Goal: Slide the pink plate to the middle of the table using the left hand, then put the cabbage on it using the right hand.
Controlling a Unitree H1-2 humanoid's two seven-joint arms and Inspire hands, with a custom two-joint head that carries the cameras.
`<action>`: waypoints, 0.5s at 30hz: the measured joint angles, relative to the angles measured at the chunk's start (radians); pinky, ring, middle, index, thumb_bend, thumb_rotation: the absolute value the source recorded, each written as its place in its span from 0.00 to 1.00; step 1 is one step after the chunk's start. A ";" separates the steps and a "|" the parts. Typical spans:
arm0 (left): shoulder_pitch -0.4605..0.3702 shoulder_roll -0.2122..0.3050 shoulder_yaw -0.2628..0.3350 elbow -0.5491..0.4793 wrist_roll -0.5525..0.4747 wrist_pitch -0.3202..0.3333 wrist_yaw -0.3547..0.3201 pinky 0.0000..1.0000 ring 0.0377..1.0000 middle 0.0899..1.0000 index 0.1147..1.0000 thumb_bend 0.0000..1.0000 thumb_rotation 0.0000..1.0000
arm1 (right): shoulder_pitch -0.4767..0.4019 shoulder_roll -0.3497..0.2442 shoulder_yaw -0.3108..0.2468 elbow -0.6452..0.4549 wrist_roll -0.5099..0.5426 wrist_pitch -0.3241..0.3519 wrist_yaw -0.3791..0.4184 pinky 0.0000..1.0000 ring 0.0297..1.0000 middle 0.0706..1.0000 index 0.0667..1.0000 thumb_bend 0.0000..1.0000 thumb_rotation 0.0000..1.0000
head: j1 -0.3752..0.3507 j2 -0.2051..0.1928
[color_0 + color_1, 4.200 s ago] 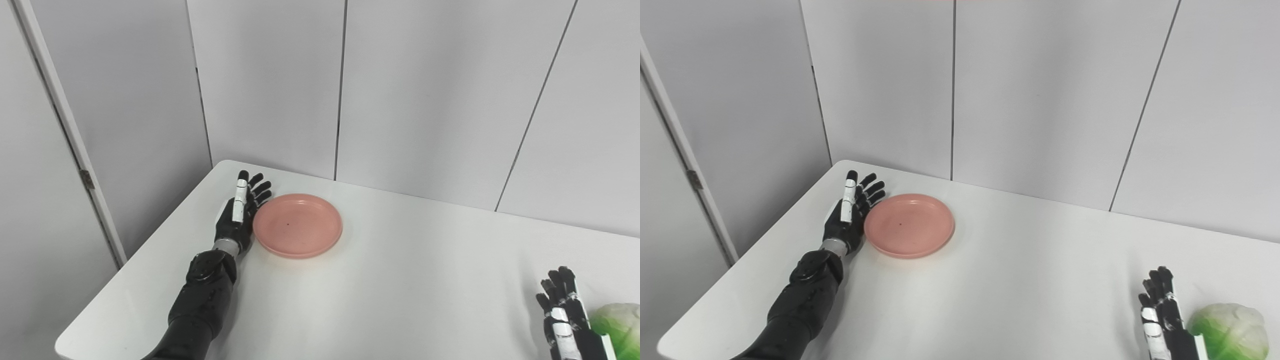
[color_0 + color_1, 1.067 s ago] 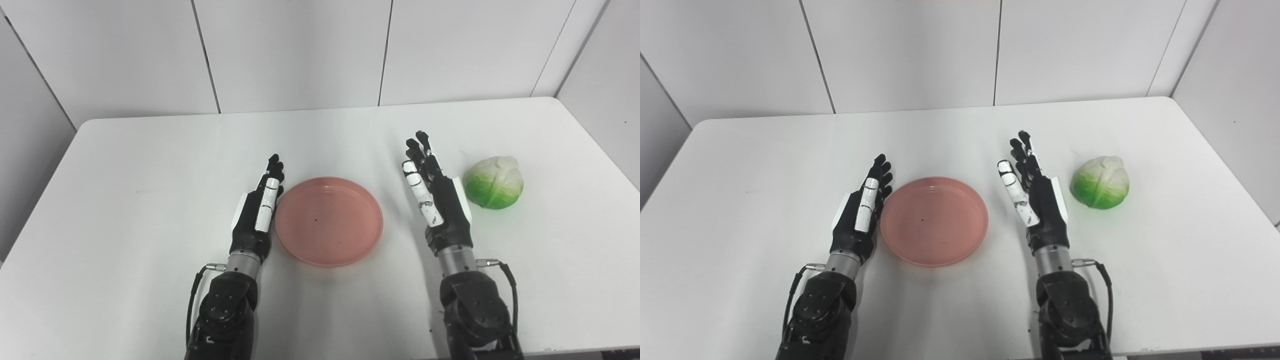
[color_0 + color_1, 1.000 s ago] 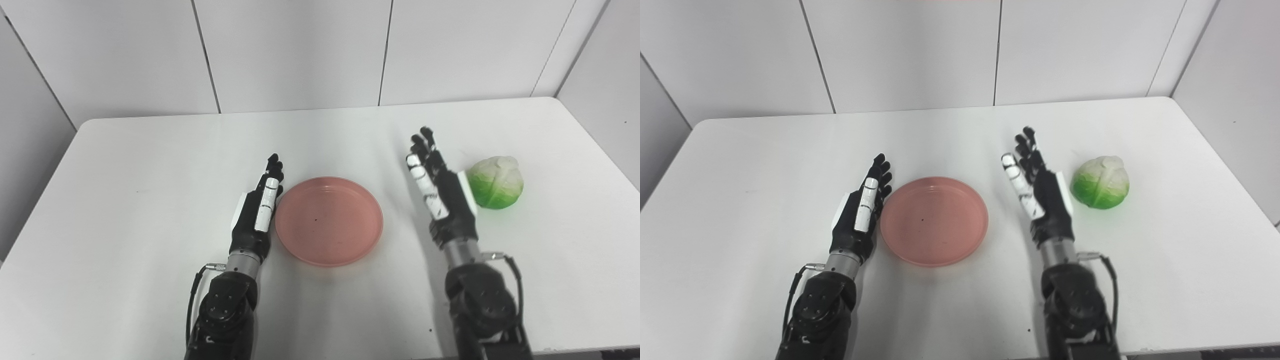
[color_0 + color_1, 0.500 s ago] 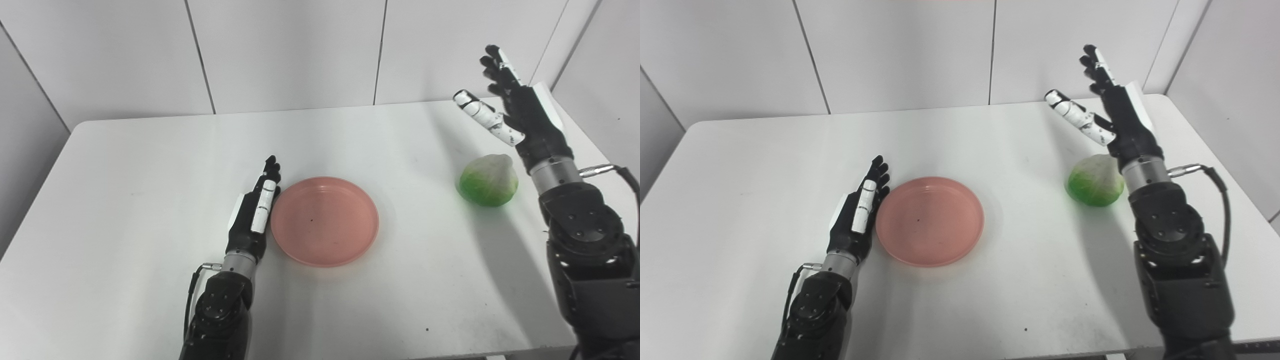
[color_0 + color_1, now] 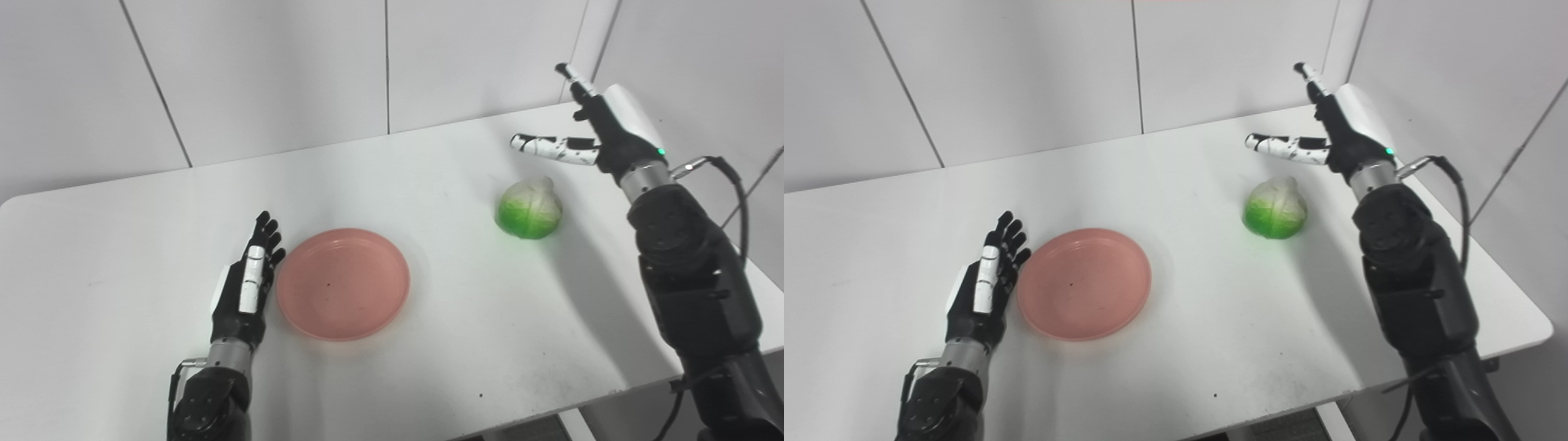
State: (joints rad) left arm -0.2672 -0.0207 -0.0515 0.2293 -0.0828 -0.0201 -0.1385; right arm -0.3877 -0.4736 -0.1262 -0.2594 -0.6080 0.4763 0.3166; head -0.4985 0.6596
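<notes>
The cabbage [image 5: 528,211] sits on the white table [image 5: 122,184], right of the pink plate [image 5: 343,283] and well apart from it. My right hand [image 5: 603,138] hangs above and just beyond it, fingers spread, holding nothing. My left hand [image 5: 245,291] is held on edge beside the plate's left rim, empty; whether it touches I can't tell.
</notes>
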 measured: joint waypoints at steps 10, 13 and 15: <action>-0.050 0.031 0.024 0.083 -0.014 -0.067 -0.023 0.97 0.98 0.97 0.98 0.66 1.00 | 0.000 0.055 0.073 0.115 -0.128 0.000 -0.007 0.98 0.95 0.96 0.95 0.97 0.54 | -0.049 -0.018; -0.055 0.039 0.033 0.092 -0.032 -0.081 -0.029 0.98 0.98 0.98 0.98 0.67 1.00 | 0.000 0.055 0.080 0.131 -0.132 0.000 -0.022 1.00 0.97 0.97 0.96 0.99 0.54 | -0.046 -0.017; -0.055 0.040 0.035 0.092 -0.047 -0.081 -0.039 0.97 0.97 0.97 0.98 0.68 1.00 | 0.000 0.054 0.085 0.148 -0.138 0.000 -0.022 1.00 0.98 0.98 0.96 1.00 0.54 | -0.046 -0.017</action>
State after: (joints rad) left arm -0.3221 0.0190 -0.0164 0.3211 -0.1293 -0.1015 -0.1770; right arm -0.3880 -0.4191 -0.0411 -0.1117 -0.7460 0.4763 0.2941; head -0.5446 0.6427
